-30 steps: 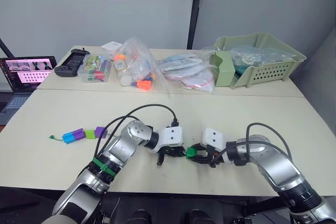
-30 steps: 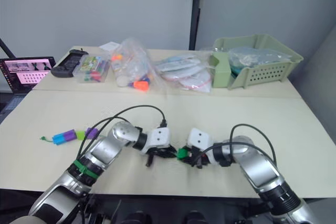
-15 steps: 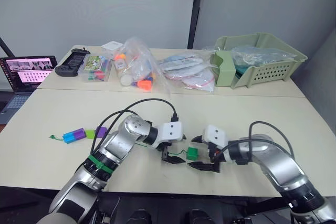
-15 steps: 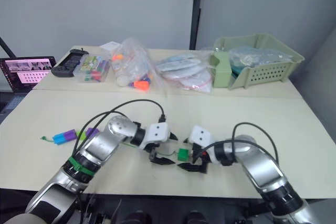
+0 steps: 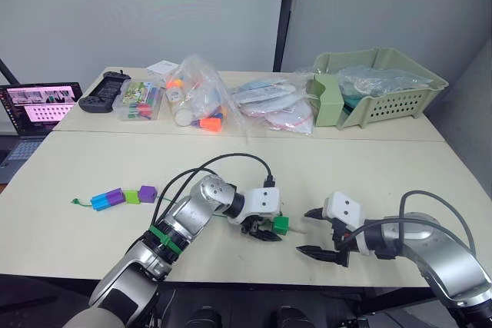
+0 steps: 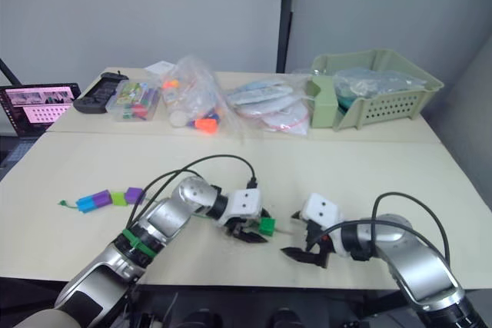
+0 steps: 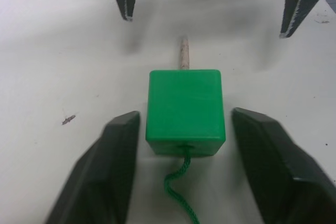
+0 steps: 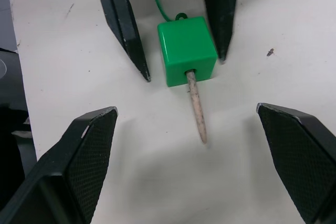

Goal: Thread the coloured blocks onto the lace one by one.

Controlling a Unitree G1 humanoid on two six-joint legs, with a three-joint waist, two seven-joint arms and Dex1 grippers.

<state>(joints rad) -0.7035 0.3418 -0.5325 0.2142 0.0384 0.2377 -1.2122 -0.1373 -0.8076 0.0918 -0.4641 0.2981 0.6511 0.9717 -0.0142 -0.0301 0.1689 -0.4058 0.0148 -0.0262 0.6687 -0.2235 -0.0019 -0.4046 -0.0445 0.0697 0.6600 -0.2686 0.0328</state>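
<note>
Left eye view: the dark green cube [image 5: 281, 223] lies on the table [image 5: 369, 167], with the left gripper [image 5: 265, 232] right at it and the right gripper [image 5: 317, 231] apart from it, fingers spread wide. The other 4 blocks [image 5: 123, 196] sit in a row well away from the cube, on the left arm's side.

Left wrist view: the 2 fingers [image 7: 107, 169] straddle the cube, parted, not touching. The lace [image 7: 178, 187] enters the near face; the tip [image 7: 182, 53] exits the far face, pointing toward the right gripper.

Right wrist view: the tip's long axis runs from the cube straight toward the open fingers [image 8: 84, 156], so the right arm seems better placed to pull it through.
</note>
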